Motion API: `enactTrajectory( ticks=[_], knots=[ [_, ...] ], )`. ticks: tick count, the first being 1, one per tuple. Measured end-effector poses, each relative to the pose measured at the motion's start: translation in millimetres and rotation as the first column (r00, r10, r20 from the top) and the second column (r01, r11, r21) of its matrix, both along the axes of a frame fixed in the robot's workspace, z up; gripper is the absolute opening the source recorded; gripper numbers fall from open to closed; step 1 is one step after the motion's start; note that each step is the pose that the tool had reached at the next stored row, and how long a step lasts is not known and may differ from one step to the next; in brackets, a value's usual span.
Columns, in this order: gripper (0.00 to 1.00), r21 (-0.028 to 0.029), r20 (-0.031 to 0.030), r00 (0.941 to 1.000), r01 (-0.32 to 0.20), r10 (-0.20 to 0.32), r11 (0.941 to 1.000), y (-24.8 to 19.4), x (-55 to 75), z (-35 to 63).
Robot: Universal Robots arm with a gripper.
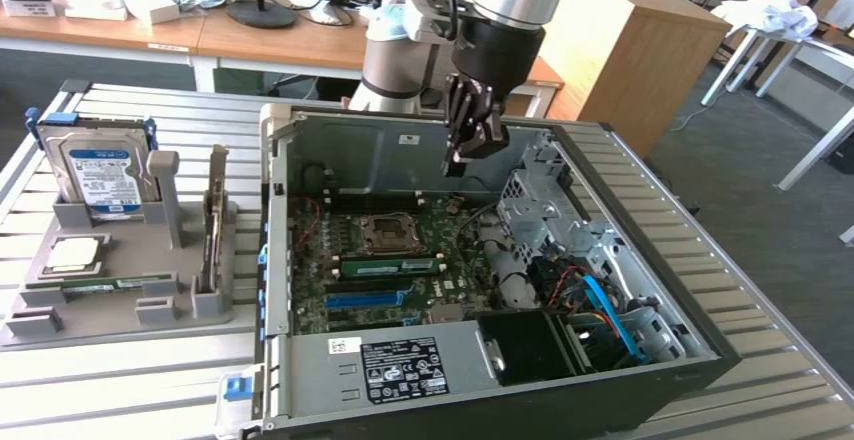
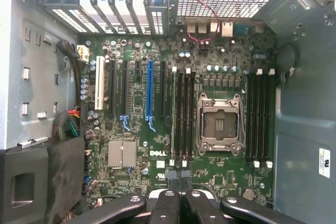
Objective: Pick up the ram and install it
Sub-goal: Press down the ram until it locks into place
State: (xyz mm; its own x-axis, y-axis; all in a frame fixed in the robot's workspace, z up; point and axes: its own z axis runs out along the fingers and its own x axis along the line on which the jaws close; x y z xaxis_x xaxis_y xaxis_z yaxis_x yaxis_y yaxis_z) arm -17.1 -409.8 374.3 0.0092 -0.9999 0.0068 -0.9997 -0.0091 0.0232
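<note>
A slatted metal table [image 1: 120, 380] carries the work. Beyond it stand wooden desks [image 1: 267, 45] with a monitor foot [image 1: 260, 12]; grey carpet and white table legs [image 1: 741, 55] show at the exterior view's right.

On the table's left side in the exterior view sits a grey holder [image 1: 80, 325]. A blue-labelled hard drive [image 1: 100, 170] stands upright at its far end, and a square silver processor chip [image 1: 74, 253] lies flat nearer. A thin green strip [image 1: 120, 282] lies along a groove nearer still. A narrow card [image 1: 214, 220] stands on edge at the holder's right.

Right of the holder an open computer case [image 1: 374, 155] lies on its side. Inside it, the motherboard [image 2: 220, 174] faces up with its processor socket [image 1: 390, 232] near the middle. A labelled power supply [image 1: 400, 365] fills the near end. A metal drive cage [image 1: 547, 210] and a blue cable [image 1: 607, 310] sit at the right.

The ram [image 1: 387, 265], a green stick with a pale label, stands seated in a slot just on the near side of the socket. It runs left to right in the exterior view.

The gripper [image 1: 461, 160] hangs above the board, inside the case opening and clear of the ram. Its fingers [image 2: 167, 200] are pressed together with nothing between them.
</note>
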Motion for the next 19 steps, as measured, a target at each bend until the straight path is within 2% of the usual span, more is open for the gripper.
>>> enactTrajectory(
  ticks=[11, 19],
  knots=[
    [0.1, 0.0001, 0.0, 1.0, 0.0, 0.0, 1.0, 0.0, 1.8, -0.6],
    [0.1, 0.0, 0.0004, 1.0, 0.0, 0.0, 1.0, 0.0, 1.8, -6.3]
  ],
)
